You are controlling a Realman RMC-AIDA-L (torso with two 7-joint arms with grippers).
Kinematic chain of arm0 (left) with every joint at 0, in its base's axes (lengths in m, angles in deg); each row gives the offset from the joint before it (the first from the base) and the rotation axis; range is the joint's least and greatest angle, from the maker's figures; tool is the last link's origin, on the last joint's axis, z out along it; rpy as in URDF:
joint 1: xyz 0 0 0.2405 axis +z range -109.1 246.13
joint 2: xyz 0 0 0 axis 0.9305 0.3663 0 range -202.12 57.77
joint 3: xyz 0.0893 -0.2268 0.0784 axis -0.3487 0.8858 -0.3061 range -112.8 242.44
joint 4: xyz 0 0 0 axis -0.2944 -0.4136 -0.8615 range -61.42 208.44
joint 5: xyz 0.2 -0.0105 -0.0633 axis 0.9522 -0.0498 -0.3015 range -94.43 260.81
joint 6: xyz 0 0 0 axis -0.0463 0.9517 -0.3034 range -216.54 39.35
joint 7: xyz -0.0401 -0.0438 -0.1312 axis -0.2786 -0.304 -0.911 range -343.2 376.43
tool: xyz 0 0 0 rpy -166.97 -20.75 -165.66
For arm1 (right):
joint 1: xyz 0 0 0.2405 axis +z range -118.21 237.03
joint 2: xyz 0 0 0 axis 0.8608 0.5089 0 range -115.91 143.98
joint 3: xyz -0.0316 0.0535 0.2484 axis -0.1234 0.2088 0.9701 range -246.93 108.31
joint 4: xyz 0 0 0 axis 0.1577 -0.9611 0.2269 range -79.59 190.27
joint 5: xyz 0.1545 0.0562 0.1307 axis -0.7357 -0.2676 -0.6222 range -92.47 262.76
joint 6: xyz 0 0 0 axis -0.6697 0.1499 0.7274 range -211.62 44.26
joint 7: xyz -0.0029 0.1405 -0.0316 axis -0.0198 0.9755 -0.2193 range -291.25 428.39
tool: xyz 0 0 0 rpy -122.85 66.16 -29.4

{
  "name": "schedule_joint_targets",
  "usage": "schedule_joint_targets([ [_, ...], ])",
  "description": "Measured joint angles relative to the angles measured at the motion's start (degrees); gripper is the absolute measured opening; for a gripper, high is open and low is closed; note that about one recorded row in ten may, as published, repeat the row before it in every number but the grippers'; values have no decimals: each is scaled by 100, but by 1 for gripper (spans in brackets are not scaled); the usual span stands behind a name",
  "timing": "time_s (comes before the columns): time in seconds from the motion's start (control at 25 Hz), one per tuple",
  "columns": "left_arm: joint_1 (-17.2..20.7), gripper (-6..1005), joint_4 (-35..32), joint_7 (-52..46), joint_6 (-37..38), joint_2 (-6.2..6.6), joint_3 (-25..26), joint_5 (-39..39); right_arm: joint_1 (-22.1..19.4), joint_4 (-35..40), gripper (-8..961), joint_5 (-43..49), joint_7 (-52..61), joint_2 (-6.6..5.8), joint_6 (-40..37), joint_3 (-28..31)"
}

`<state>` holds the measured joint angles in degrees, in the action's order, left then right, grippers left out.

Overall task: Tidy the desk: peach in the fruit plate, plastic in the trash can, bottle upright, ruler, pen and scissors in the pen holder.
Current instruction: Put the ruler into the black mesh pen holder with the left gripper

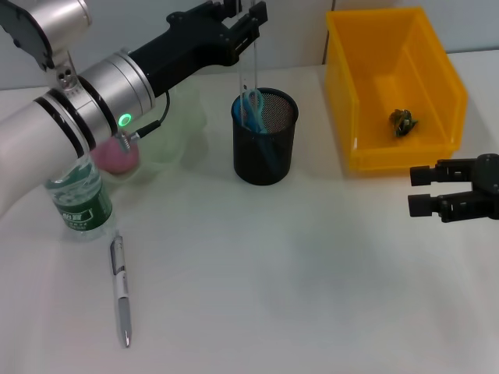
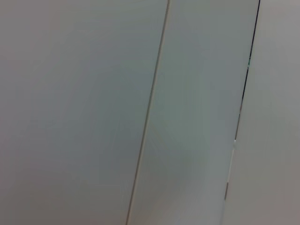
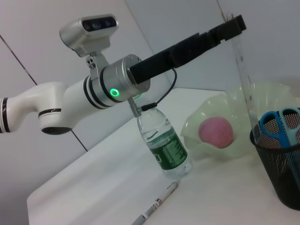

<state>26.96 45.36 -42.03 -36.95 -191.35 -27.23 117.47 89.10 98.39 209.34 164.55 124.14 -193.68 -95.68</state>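
Observation:
My left gripper [image 1: 245, 19] is above the black mesh pen holder [image 1: 265, 148], shut on the top of a clear ruler [image 1: 251, 74] that hangs upright with its lower end inside the holder. Blue-handled scissors [image 1: 251, 105] stand in the holder too. The pink peach [image 1: 117, 158] lies in the translucent fruit plate [image 1: 183, 117], half hidden by my left arm. The bottle [image 1: 78, 199] stands upright at the left. A silver pen [image 1: 121, 288] lies on the table in front of it. Crumpled plastic [image 1: 403, 121] lies in the yellow trash can [image 1: 390, 156]. My right gripper [image 1: 421, 190] is open beside the can.
The right wrist view shows the ruler [image 3: 243, 75], scissors [image 3: 279, 122], peach [image 3: 216, 132], bottle [image 3: 166, 147] and pen [image 3: 157, 204]. Only wall panels appear in the left wrist view. A white tabletop stretches across the front and middle.

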Motion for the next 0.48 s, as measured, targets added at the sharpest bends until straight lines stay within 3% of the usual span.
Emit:
schedule_joint_targets([
  [0.48, 10, 498, 3, 2, 8, 0, -67, -14, 106, -126, 833, 0, 0, 3, 65, -53],
])
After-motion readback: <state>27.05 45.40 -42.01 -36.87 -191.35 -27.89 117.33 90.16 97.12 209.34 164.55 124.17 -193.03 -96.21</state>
